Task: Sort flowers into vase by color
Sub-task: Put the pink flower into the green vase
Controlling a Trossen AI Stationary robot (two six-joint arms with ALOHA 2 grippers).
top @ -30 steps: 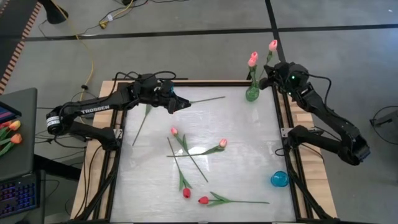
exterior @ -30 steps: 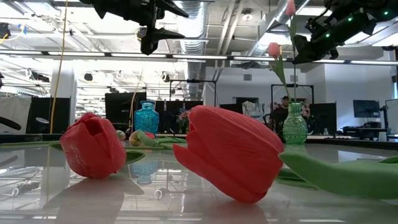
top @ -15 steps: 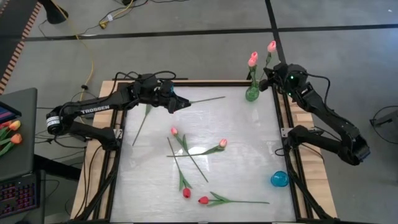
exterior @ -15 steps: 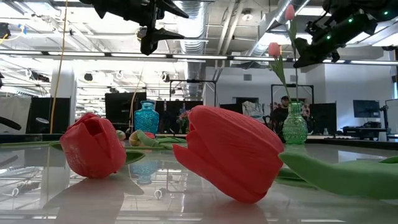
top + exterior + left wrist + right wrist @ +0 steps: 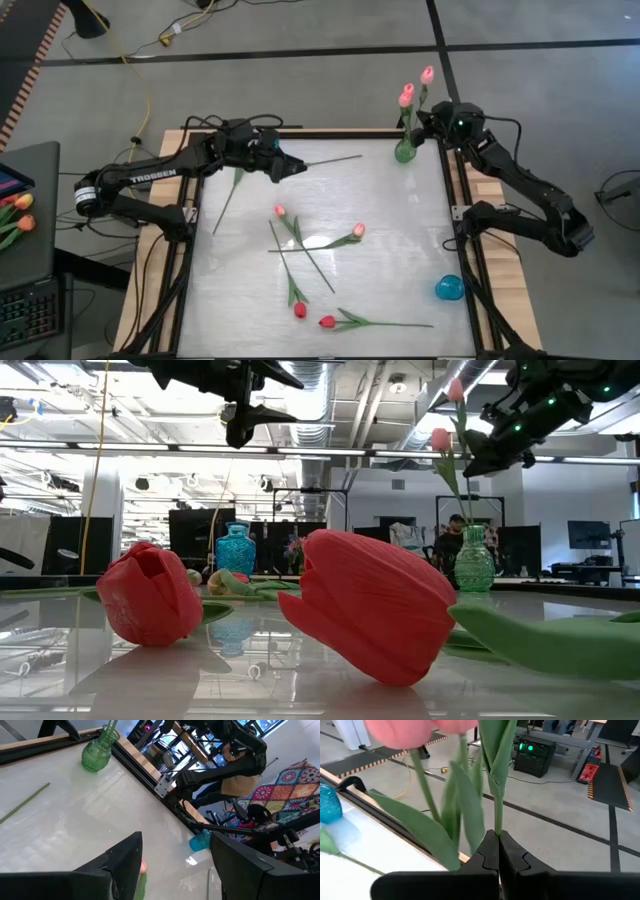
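The pink tulip (image 5: 427, 75) I hold stands upright over the green vase (image 5: 405, 151) at the table's far right corner, its stem (image 5: 498, 815) pinched low down between my right gripper (image 5: 432, 118) fingers (image 5: 512, 857), which are pressed together on it. Two other pink tulips (image 5: 406, 97) already stand in that vase, just beside mine. My left gripper (image 5: 298, 166) hovers over the far left part of the white table (image 5: 400, 230) with its fingers (image 5: 125, 862) spread apart and nothing between them; a bare green stem (image 5: 335, 160) lies on the table just beyond its tips, and another flower's stem (image 5: 229, 198) lies below my left arm. On the table's middle lie 2 pink tulips (image 5: 357, 230), and nearer the front 2 red tulips (image 5: 327, 322), their stems crossing. A blue vase (image 5: 449, 288) stands at the right edge, well apart from the green one.
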